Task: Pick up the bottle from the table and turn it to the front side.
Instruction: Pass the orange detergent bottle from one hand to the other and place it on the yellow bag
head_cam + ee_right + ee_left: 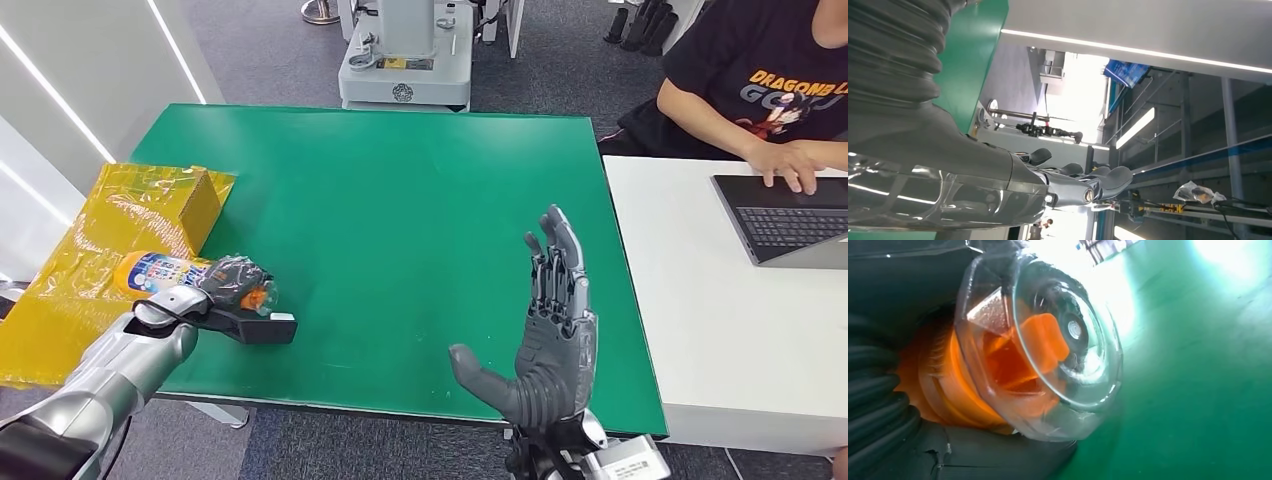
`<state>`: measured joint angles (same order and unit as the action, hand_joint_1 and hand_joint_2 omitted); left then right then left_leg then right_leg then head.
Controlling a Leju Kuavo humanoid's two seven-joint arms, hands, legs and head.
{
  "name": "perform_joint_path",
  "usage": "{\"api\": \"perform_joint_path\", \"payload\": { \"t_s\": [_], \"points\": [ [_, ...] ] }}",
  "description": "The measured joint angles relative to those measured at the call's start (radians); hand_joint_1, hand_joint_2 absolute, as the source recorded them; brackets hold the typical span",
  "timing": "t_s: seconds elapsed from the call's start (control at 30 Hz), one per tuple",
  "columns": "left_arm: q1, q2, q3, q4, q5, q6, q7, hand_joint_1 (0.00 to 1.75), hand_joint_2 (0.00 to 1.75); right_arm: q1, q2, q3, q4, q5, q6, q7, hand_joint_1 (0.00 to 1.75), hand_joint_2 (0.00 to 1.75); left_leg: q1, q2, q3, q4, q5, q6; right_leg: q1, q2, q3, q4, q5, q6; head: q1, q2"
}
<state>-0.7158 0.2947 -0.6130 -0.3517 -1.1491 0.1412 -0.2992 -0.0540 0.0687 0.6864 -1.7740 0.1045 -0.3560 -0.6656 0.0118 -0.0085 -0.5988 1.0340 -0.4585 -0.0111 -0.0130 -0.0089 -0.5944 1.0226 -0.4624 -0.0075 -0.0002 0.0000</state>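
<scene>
I see the big green tabletop (400, 220) first. It fills the middle of my head view. A white table (720, 330) sits right against its right edge. A person (760, 90) in a black shirt sits at the white table with one hand on a dark laptop (790, 215).

A crinkly yellow bag (90, 260) hangs over the left edge of the green tabletop, and a yellow box (195, 205) sits on it by the far left side. Past the far edge stands a grey machine base (405, 60) on the floor.

My right hand (545, 330) is up in the air over the near right part of the tabletop. Its fingers are spread wide and point up. The thumb sticks out to the side. It holds nothing. In the right wrist view the fingers (1108, 177) are stretched out too.

My left hand (225, 290) is at the near left corner of the tabletop. Its fingers are wrapped tight around the bottle (165, 272). The bottle lies on its side in my grasp, right by the yellow bag. Its blue and white label points toward the bag and its cap end points toward the middle of the tabletop. In the left wrist view I see the clear cap (1048, 350) up close with the orange top (998, 365) inside it. I cannot tell if the bottle touches the tabletop.
</scene>
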Motion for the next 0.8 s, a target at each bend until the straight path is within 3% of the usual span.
{"api": "perform_joint_path", "payload": {
  "t_s": [0.13, 0.53, 0.8],
  "points": [
    [-0.003, -0.004, 0.006, 0.0, -0.009, -0.027, 0.02, 0.04, 1.75, -0.009, 0.0, 0.0, 0.012, -0.007, -0.006, -0.006, 0.0, 1.75, 0.0, 0.001, 0.0, 0.0, 0.0, 0.0, 0.0, 0.001, 0.0, 0.0, 0.0, 0.0, 0.0, 0.0],
    [-0.008, -0.012, 0.022, 0.0, -0.019, -0.034, 0.092, 0.0, 1.75, -0.023, 0.0, 0.003, 0.034, -0.022, -0.016, -0.009, 0.0, 1.75, 0.0, 0.006, 0.003, -0.001, 0.0, -0.001, 0.0, 0.006, 0.001, 0.001, 0.0, -0.001, 0.0, 0.0],
    [0.015, -0.005, 0.05, 0.0, -0.004, 0.03, 0.091, 0.0, 1.75, -0.027, 0.0, 0.003, 0.043, -0.028, -0.007, -0.019, 0.0, 1.75, 0.0, 0.006, 0.004, -0.003, 0.0, -0.001, 0.0, 0.006, 0.0, 0.001, 0.0, -0.001, 0.0, 0.0]
  ]
}}
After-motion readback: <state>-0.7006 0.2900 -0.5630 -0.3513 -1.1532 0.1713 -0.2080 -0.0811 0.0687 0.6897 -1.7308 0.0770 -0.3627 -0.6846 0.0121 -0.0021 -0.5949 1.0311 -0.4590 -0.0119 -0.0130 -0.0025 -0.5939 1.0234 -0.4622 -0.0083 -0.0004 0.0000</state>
